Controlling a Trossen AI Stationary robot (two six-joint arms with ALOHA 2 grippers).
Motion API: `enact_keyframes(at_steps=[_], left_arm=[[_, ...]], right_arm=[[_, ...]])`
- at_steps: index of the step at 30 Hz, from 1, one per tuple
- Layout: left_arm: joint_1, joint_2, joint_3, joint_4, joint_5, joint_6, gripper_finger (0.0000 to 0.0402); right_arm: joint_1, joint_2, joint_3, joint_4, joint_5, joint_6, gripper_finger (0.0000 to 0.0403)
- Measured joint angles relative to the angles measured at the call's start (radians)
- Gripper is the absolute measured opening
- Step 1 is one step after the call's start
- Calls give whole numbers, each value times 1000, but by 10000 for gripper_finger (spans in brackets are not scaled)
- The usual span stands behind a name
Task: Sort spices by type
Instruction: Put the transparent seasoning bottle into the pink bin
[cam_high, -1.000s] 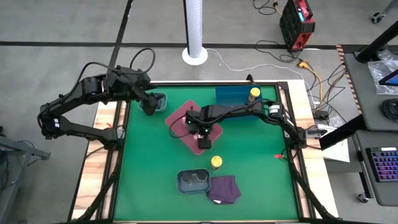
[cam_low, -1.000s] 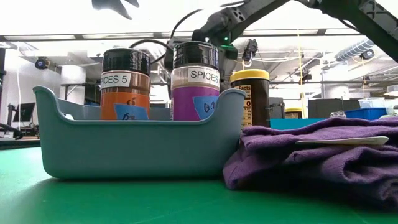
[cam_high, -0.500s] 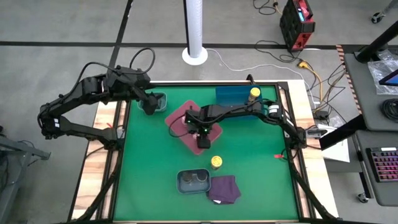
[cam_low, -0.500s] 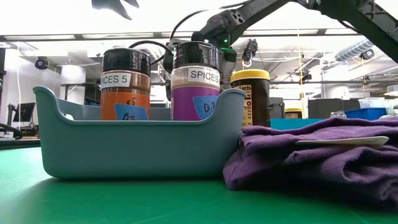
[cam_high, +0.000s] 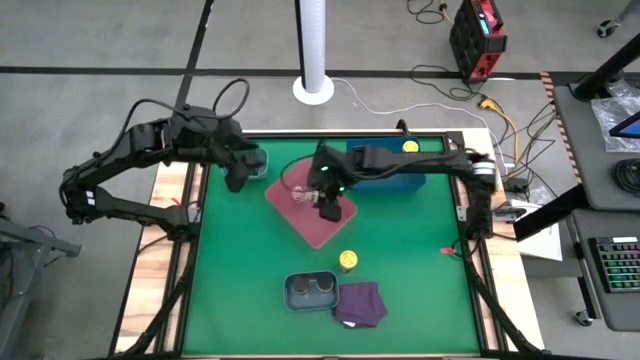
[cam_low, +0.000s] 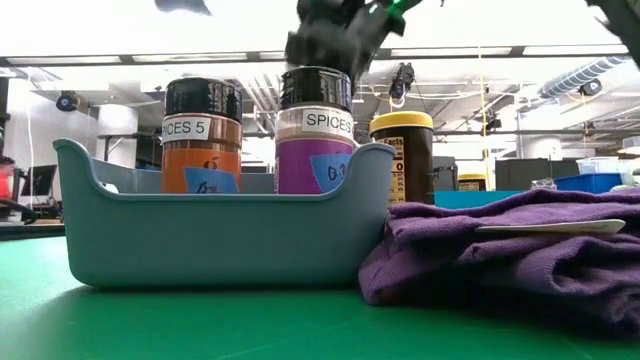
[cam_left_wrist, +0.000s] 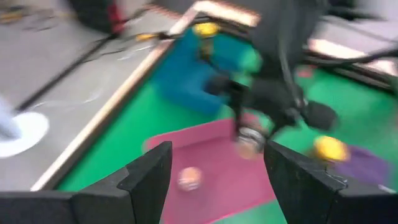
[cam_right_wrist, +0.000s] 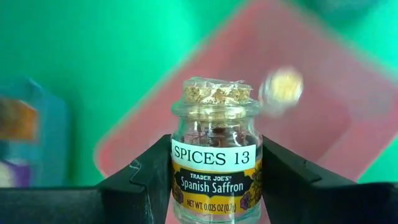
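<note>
The right gripper (cam_high: 325, 203) is clenched on a saffron jar (cam_right_wrist: 216, 155) above the pink tray (cam_high: 318, 225), where another small jar (cam_high: 299, 194) lies. The left gripper (cam_high: 236, 178), fingers spread and empty, hovers beside the teal tray (cam_high: 257, 160). A yellow jar (cam_high: 347, 260) stands on the mat; two jars (cam_low: 314, 130) sit in the grey tray (cam_low: 225, 235)
</note>
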Motion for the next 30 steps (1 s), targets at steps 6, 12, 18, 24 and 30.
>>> enact_keyframes(at_steps=[6,12,18,24,30], left_arm=[[-4,15,0,115,276,65,238],[-32,77,0,285,286,97,238],[-35,155,-1,492,287,85,238],[-37,215,-1,622,367,31,238],[-40,281,-1,681,392,-19,238]], right_arm=[[19,-292,-325,582,-59,134,182],[23,-447,-611,1237,-55,350,182],[29,-494,-641,1271,-46,353,182],[55,-514,-575,1117,22,242,182],[83,-505,-494,925,83,128,182]])
